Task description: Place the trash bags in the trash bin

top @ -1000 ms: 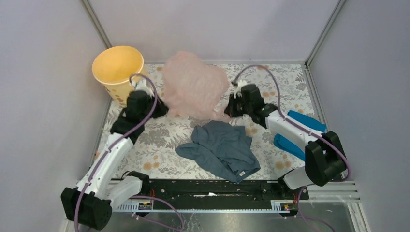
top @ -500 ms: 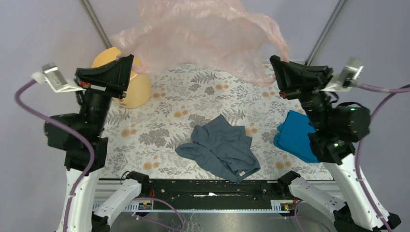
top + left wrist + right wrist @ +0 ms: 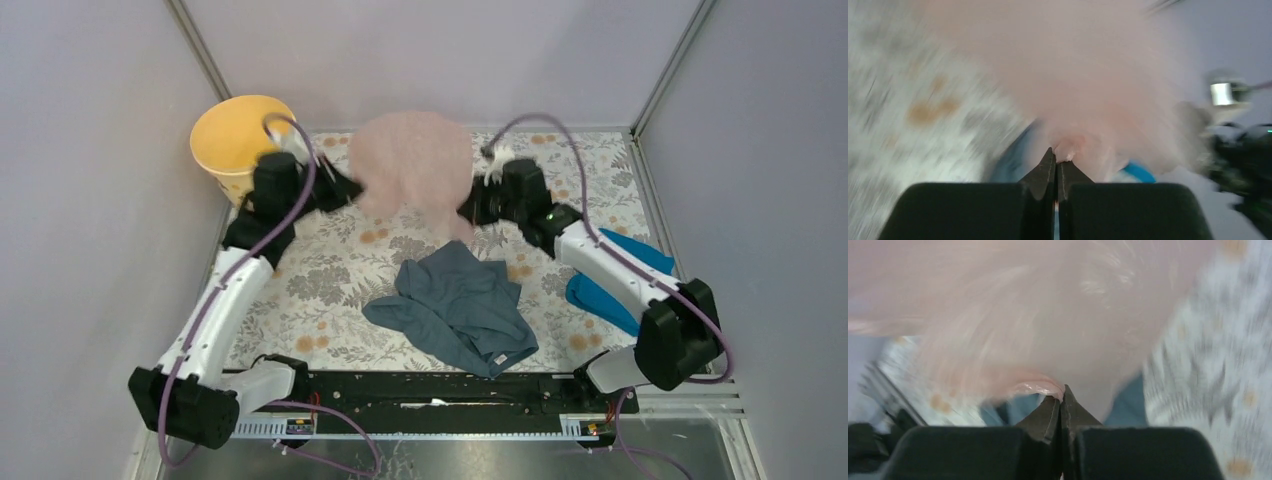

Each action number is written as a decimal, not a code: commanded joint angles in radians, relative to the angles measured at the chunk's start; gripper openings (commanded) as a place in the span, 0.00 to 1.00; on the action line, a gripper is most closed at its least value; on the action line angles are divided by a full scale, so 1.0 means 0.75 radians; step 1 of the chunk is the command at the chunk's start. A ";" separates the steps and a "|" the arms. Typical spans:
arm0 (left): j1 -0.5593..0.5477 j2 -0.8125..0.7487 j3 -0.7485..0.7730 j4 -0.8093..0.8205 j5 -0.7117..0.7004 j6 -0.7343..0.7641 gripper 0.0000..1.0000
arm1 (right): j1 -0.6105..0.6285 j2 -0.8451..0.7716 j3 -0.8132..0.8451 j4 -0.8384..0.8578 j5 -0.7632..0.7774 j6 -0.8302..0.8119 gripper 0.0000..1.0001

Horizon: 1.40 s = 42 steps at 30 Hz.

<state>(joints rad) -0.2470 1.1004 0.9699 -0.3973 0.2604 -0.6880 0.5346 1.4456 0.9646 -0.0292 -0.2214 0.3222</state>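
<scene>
Currently the trash bin (image 3: pixel 235 140) stands upright at the far left corner of the floral table (image 3: pixel 320 285). Just right of the bin, the left gripper (image 3: pixel 345 188) is clamped tight on one edge of the pink trash bag (image 3: pixel 415 165). The bag hangs spread between both grippers, outside the bin. Farther right, the right gripper (image 3: pixel 470 210) is pinched closed on the opposite edge. A grey garment (image 3: pixel 460 310) lies nearer the arm bases, and a blue cloth (image 3: pixel 610 290) lies farthest right of the bin.
</scene>
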 commanded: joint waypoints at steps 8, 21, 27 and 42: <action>0.006 -0.406 0.396 0.640 -0.011 0.050 0.00 | 0.002 -0.406 0.645 0.310 -0.225 -0.002 0.00; 0.006 -0.385 -0.098 0.218 -0.148 0.177 0.00 | 0.001 -0.182 0.039 0.191 -0.143 0.020 0.00; 0.008 -0.215 0.486 0.384 0.206 0.155 0.00 | 0.006 -0.193 0.555 0.010 -0.209 -0.034 0.00; 0.006 -0.528 0.182 -0.011 -0.469 0.222 0.00 | 0.006 -0.285 0.198 0.061 -0.115 -0.061 0.00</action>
<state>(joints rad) -0.2447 0.7204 1.1030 -0.2314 0.0040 -0.5934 0.5365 1.1343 1.1431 0.1215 -0.2710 0.2737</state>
